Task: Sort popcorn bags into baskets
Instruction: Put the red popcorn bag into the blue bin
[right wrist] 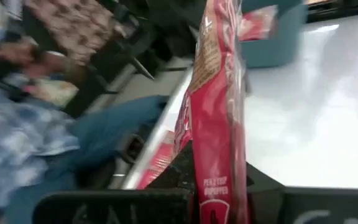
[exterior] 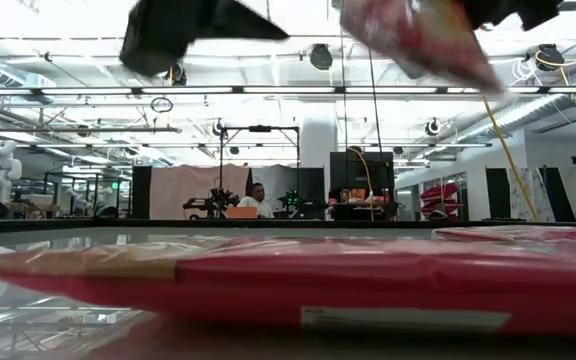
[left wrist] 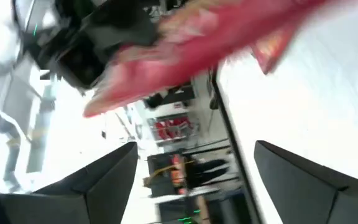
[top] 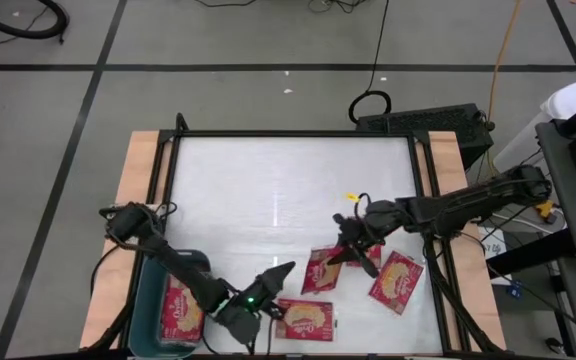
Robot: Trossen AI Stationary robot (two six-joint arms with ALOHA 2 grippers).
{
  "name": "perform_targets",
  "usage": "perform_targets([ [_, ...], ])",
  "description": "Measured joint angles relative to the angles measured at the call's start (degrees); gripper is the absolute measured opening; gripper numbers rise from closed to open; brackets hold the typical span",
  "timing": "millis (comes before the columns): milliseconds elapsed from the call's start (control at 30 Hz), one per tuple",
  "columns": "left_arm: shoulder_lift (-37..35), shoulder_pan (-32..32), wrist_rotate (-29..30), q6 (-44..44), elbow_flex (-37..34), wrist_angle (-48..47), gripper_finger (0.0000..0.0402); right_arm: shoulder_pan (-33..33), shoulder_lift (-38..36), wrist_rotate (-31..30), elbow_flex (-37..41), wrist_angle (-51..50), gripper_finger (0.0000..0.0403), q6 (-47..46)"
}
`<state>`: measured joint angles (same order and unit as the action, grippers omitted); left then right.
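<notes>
My right gripper (top: 352,250) is shut on a red popcorn bag (top: 322,270), which hangs high and tilted in the low view (exterior: 418,35). Three more red bags lie flat on the table: one near the front edge (top: 306,318), one at the right (top: 396,282), one partly hidden under my right gripper. The teal basket (top: 146,300) stands at the front left corner with a bag (top: 181,312) inside it. My left gripper (top: 280,272) hovers open between the basket and the held bag, with nothing between its fingers (left wrist: 104,180). My right gripper pinches the bag between its two fingers at the bag's end nearest the arm (right wrist: 219,193). The fingers come from the table's right, slanting slightly down. The bag stands edge-on in the hold and stretches away from the fingers, tilted and lifted clear of the table.
A black frame (top: 428,200) runs round the white table top. Behind the table, a dark box with cables (top: 423,125) sits on the floor. A person sits in the room beyond (exterior: 258,200). The far half of the table (top: 288,180) bears nothing.
</notes>
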<state>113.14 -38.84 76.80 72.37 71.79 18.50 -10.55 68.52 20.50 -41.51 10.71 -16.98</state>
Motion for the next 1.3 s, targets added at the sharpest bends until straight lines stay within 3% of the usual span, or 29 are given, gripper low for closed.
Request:
perform_targets([
  [167, -6.2, -0.9, 0.2, -14.3, 0.0, 0.3, 0.0313, -3.0, -2.7, -10.0, 0.1, -3.2, 0.0012, 2.1],
  [367, -16.8, -1.0, -1.2, -45.0, 0.0, -2.7, 0.0258, -7.6, -0.8, -23.0, 0.0, -0.3, 0.0012, 6.6],
  [500, -23.4, -0.9, -13.4, -66.7, 0.0, -13.9, 0.0225, -9.6, 1.9, -29.2, 0.1, 7.9, 0.0013, 8.9],
  [633, -27.6, 1.1, -29.7, -83.9, 0.0, -23.6, 0.0199, -10.2, 6.3, -29.7, 0.0, 17.4, 0.0013, 10.7],
  [767, -27.7, 2.7, -34.5, -91.9, 0.0, -31.1, 0.019, -10.2, 11.0, -29.7, 0.0, 25.7, 0.0013, 10.8],
  [933, -26.3, 4.9, -39.2, -98.7, 0.0, -37.6, 0.0213, -10.2, 16.3, -29.7, 0.0, 32.7, 0.0013, 11.4],
  [1167, -23.7, 7.3, -41.3, -101.1, -0.1, -38.1, 0.026, -10.0, 19.5, -29.7, 0.1, 38.5, 0.0013, 12.8],
  [1300, -23.5, 8.4, -41.2, -103.1, -0.1, -38.4, 0.0257, -10.1, 19.5, -29.6, 0.1, 39.0, 0.0013, 13.2],
])
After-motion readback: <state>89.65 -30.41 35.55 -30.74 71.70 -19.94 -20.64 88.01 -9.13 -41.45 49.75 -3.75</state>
